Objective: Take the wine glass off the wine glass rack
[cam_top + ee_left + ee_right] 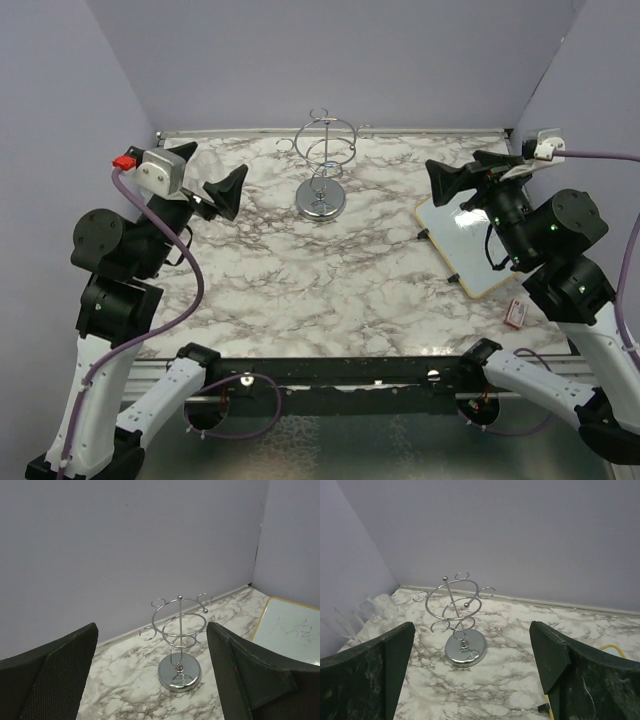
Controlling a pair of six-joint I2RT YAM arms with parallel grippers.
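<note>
Two grippers are mine, and both stand with their jaws wide apart and nothing between them. My left gripper (237,192) hangs above the far left part of the marble table (300,290), pointing in toward the middle; from its wrist I see my own dark fingers (55,675) framing the view on either side, touching nothing. Close to the left wall, my right wrist camera catches a faint, clear shape that I take for the wine glass (360,614). It seems to rest low on the marble, well apart from the stand, but the outline is too pale to tell how it lies. In the middle, toward the back edge of the table, the wine glass rack (322,170) stands upright on its round mirrored base, with its thin post rising to looping chrome rings. Neither gripper touches it, and it sits between the two of them. My right gripper (438,185) is held to the right of the rack, at the far end of a whiteboard (470,250) that lies flat on the marble with faint writing on it. Just beside the whiteboard's near right corner lies a small red and white item (515,313).
</note>
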